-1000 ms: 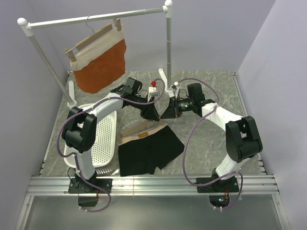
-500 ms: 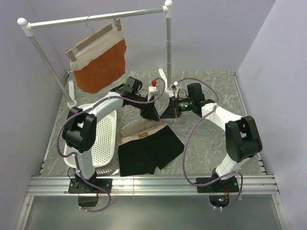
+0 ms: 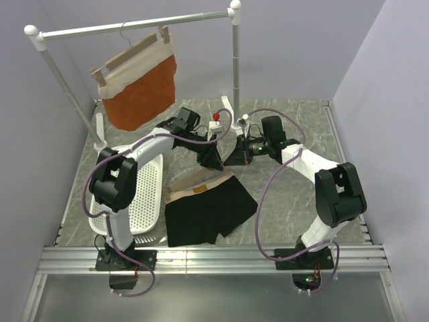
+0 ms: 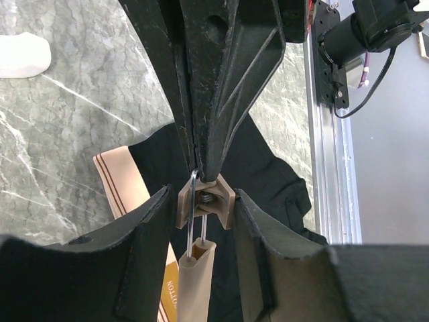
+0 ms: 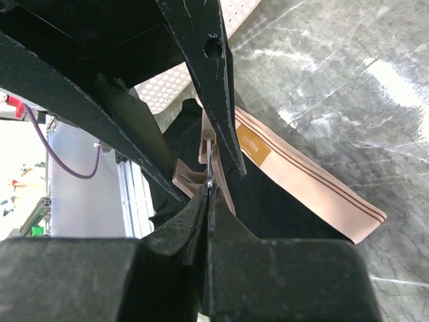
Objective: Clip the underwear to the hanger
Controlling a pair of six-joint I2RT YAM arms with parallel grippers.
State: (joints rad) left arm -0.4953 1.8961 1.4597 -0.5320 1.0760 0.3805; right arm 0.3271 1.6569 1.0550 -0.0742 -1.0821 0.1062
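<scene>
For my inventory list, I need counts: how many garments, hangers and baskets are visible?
Garments: 2, black underwear, rust-orange garment
Hangers: 2, held hanger, hung hanger
Baskets: 1, white basket
Total: 5

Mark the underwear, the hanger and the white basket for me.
underwear (image 3: 208, 213), top external view, black leg fabric.
hanger (image 4: 221, 203), left wrist view, wooden clip.
white basket (image 3: 149, 194), top external view, perforated side.

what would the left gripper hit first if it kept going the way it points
Left gripper already straddles the hanger clip, so that first; beyond it probably the right gripper's fingers, depth unclear.
</scene>
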